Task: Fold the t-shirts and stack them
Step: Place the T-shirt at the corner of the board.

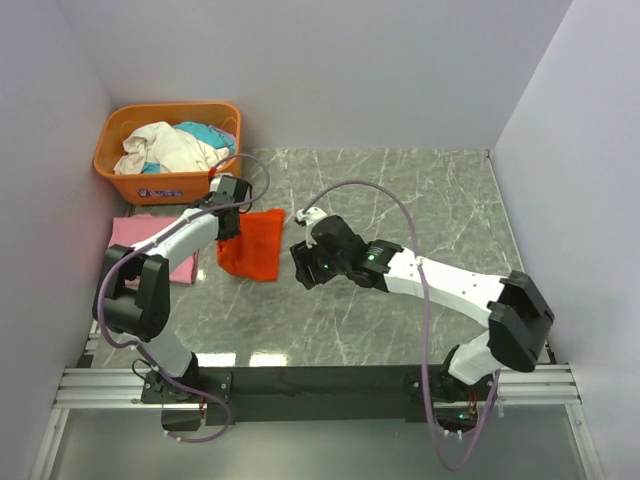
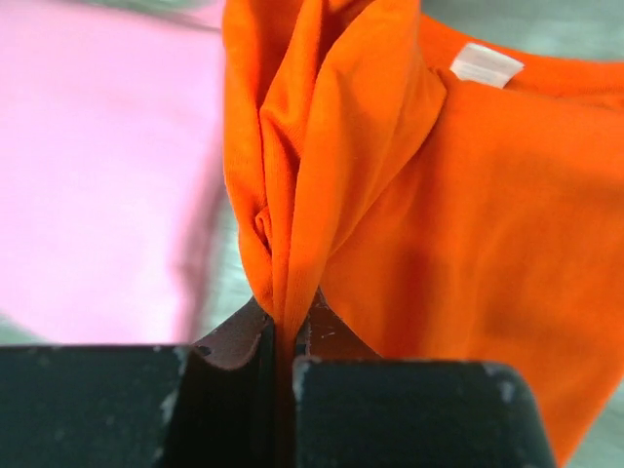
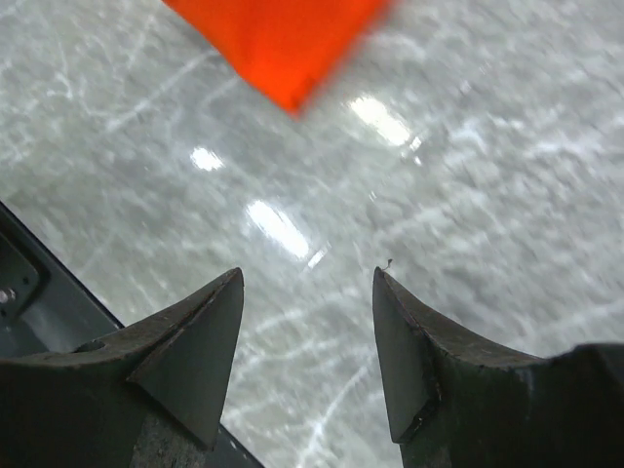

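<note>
An orange-red t-shirt (image 1: 256, 245) hangs from my left gripper over the marble table (image 1: 400, 200), left of centre. My left gripper (image 1: 233, 212) is shut on its far left edge; the left wrist view shows a bunched fold of the orange-red t-shirt (image 2: 322, 156) pinched between the jaws, with a white neck label (image 2: 486, 64). A light pink t-shirt (image 1: 140, 240) lies flat to the left, and the same pink t-shirt (image 2: 88, 175) shows in the left wrist view. My right gripper (image 1: 300, 262) hovers open just right of the orange shirt, its fingers (image 3: 200, 346) empty, with an orange-red t-shirt corner (image 3: 278, 44) ahead.
A rigid orange basket (image 1: 120, 172) holding several loose clothes stands at the back left, just beyond the left gripper. White walls close in the left, back and right. A metal rail (image 1: 320, 385) runs along the near edge, and a dark table edge (image 3: 39, 302) shows below the right gripper.
</note>
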`<state>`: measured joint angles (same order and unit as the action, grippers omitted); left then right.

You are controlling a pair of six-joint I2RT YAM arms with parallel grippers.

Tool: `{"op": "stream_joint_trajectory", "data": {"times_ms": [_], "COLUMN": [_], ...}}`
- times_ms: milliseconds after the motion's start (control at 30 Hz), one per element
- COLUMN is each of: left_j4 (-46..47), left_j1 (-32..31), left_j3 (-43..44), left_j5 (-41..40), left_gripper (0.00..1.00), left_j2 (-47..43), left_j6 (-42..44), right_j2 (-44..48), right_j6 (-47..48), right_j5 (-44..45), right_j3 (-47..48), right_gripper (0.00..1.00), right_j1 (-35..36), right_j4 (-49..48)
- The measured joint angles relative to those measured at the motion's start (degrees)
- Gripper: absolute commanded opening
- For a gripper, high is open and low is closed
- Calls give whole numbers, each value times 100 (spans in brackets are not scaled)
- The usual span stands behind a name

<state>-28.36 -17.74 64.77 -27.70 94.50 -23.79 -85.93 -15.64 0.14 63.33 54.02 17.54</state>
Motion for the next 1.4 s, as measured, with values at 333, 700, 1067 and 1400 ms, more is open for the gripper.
{"op": "stream_joint_trajectory", "data": {"times_ms": [333, 700, 1067, 1400], "left_j4": [109, 295, 107, 297], "left_j1": [459, 791, 1008, 1652], "left_j3": [2, 2, 317, 219], "left_j5": [-1209, -1565, -1928, -1862], "left_gripper": [1, 2, 3, 2], "left_j2": [-289, -380, -393, -669], "left_j6": [1145, 1884, 2105, 1707], "right_j2": [664, 673, 675, 678], "right_j6": [-15, 2, -15, -13], "right_j5": [426, 662, 802, 844], "right_j3": [-192, -170, -197, -229], "right_gripper": [63, 62, 62, 62], "right_j1": [-2, -28, -68, -142], "right_j4": [588, 957, 1073, 1060]}}
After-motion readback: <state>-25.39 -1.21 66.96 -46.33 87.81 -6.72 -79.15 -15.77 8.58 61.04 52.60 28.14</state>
